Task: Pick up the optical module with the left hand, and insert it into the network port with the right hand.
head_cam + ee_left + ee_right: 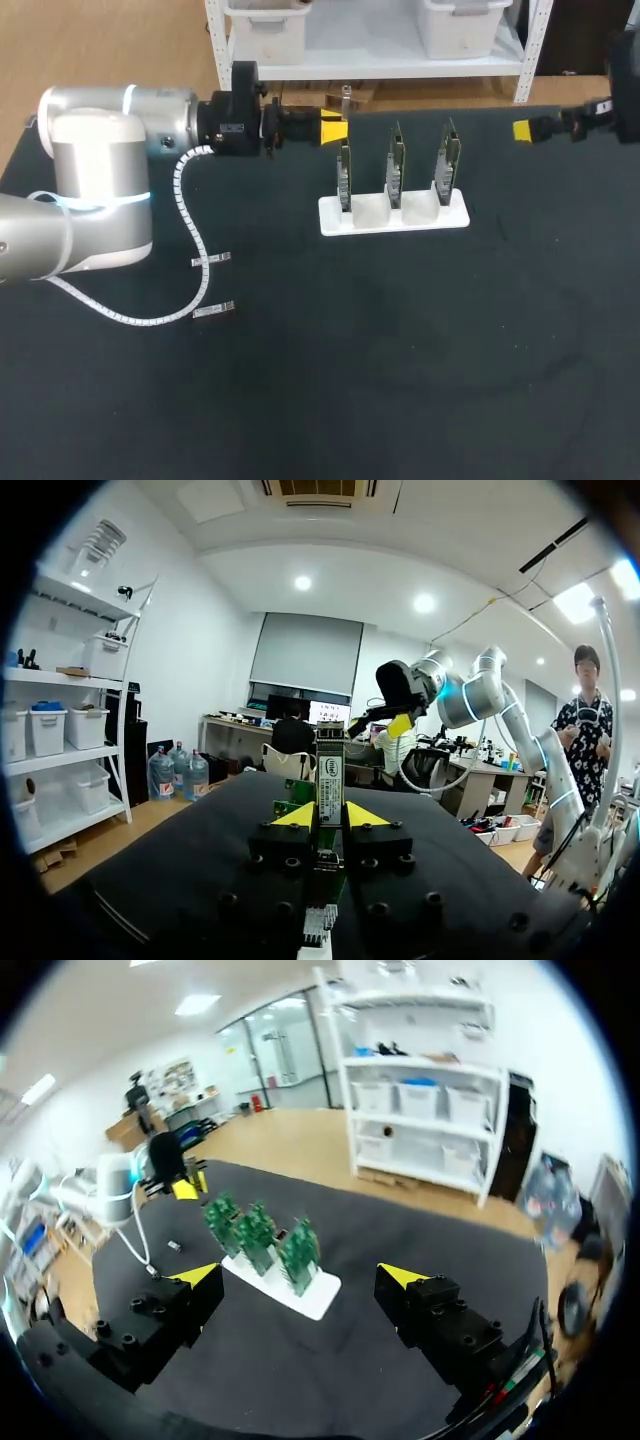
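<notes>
L gripper (330, 816) clamped on module (330, 775), which sticks out past its tips, at 10 o'clock of board stand (393, 215), likely offering it for handover. R gripper (522, 130) at 2 o'clock, fingers wide apart, prob. ready to take it.

Three circuit boards (395, 160), one white stand (394, 222), one optical module (330, 780)

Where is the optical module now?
In the head view the optical module sits in the left gripper, near the table's far edge, behind the white stand's left end.
</notes>
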`<state>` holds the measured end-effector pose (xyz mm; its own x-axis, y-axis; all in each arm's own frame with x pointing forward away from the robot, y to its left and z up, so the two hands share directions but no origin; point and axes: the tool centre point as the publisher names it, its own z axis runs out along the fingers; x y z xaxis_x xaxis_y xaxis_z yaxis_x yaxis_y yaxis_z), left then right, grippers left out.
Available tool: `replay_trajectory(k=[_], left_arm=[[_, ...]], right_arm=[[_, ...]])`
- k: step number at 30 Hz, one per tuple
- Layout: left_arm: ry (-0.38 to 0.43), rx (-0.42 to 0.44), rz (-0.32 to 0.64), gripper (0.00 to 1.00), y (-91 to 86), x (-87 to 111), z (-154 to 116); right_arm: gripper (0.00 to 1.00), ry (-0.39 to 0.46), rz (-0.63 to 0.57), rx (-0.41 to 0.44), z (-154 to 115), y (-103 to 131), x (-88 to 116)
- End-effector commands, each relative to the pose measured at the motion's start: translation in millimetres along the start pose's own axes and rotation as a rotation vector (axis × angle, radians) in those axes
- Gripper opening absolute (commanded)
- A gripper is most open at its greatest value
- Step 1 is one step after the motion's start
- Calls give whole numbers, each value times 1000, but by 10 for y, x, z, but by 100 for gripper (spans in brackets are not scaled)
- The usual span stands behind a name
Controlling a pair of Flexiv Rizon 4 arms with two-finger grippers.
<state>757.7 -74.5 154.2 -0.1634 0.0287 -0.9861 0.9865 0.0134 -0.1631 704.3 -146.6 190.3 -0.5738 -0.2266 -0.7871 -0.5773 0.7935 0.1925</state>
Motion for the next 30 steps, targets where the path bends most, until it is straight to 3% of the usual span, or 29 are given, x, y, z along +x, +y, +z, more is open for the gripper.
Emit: replay_trajectory(k=[1,3,4,17,25,30], left_arm=[[0,3,1,0,21,4,9],[0,3,1,0,21,4,9],[0,3,1,0,21,4,9],[0,3,1,0,21,4,9],[0,3,1,0,21,4,9],[0,3,1,0,21,4,9]], right_arm=[[100,-53,-167,-230,163,18,-46],[100,-51,-125,-205,196,33,-60],[100,-66,-75,-144,214,20,-67],[100,-66,-75,-144,214,20,-67],[100,-71,-436,-316,485,303,-518],[100,-82,-551,-433,649,498,-717]])
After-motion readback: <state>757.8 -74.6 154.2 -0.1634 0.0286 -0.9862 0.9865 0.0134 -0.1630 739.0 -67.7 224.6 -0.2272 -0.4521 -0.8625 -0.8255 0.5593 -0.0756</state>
